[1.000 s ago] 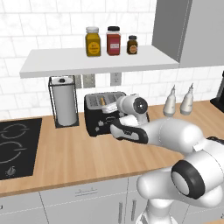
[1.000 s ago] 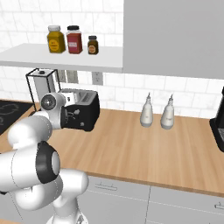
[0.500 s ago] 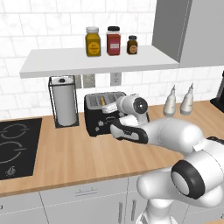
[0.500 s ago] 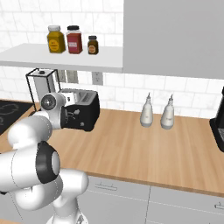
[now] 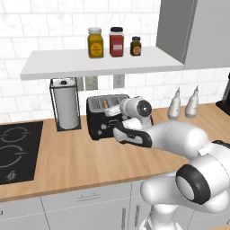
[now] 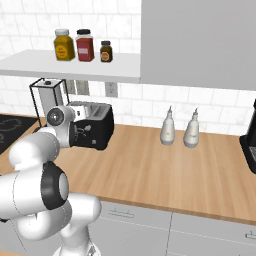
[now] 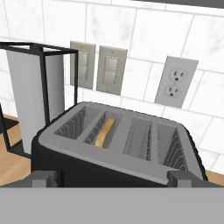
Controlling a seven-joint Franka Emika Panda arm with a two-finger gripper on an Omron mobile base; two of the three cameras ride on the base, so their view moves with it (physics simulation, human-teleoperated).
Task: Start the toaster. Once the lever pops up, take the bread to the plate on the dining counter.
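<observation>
The black toaster [image 5: 99, 120] [image 6: 96, 125] [image 7: 118, 146] stands on the wood worktop against the tiled wall. A pale tan slice of bread [image 7: 106, 130] [image 5: 105, 104] sits low in its second slot from the left. My gripper [image 7: 113, 179] [image 5: 111, 126] [image 6: 79, 134] hovers just in front of the toaster's upper front edge. It is open, its fingertips [image 7: 43, 178] spread wide with nothing between them. The plate and the dining counter are out of view.
A paper towel roll in a black wire holder [image 5: 65, 108] [image 7: 33, 100] stands left of the toaster. Two white bottles [image 5: 183, 104] sit to its right, a black cooktop [image 5: 13, 150] at far left. A shelf with three jars [image 5: 116, 42] hangs overhead. A coffee machine [image 6: 250, 145] is at far right.
</observation>
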